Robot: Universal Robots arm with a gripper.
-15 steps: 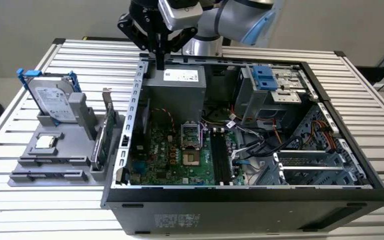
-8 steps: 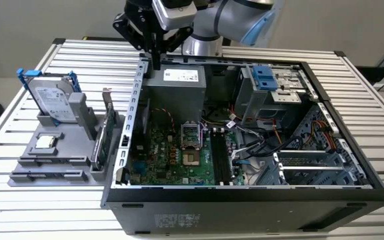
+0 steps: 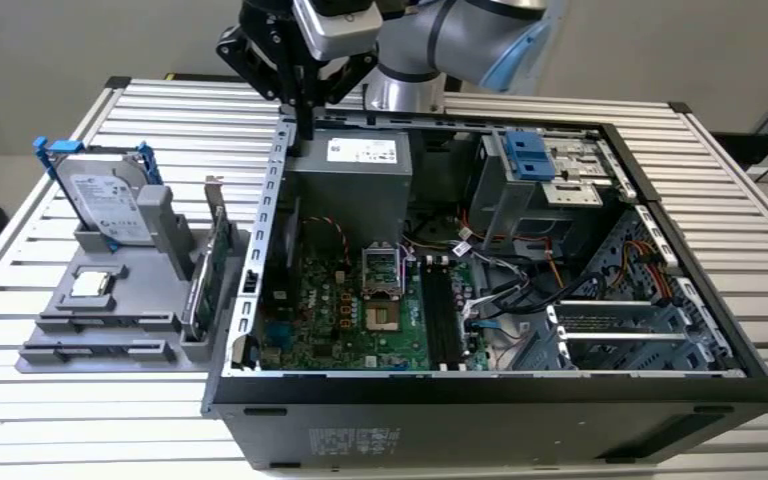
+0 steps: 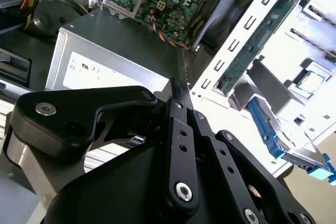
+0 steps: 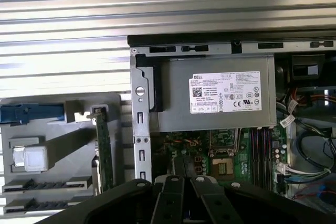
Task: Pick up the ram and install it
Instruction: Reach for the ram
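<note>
The ram is out of view. My gripper (image 3: 300, 140) hangs fingers-down over the back corner of the open computer case (image 3: 491, 385), at the exterior view's left, just above the grey power supply (image 3: 351, 170). Its black fingers are pressed together with nothing visible between them in both wrist views (image 4: 178, 83) (image 5: 178, 162). The black memory slots (image 3: 440, 315) lie on the green motherboard (image 3: 337, 315), well below and forward of the gripper. They also show in the first wrist view (image 5: 261, 148).
A grey parts holder (image 3: 104, 335) stands on the slatted table left of the case. It carries a hard drive (image 3: 104, 195), a small silver processor chip (image 3: 91, 283) and an upright green expansion card (image 3: 213, 270). Cables and drive cages crowd the case's right side.
</note>
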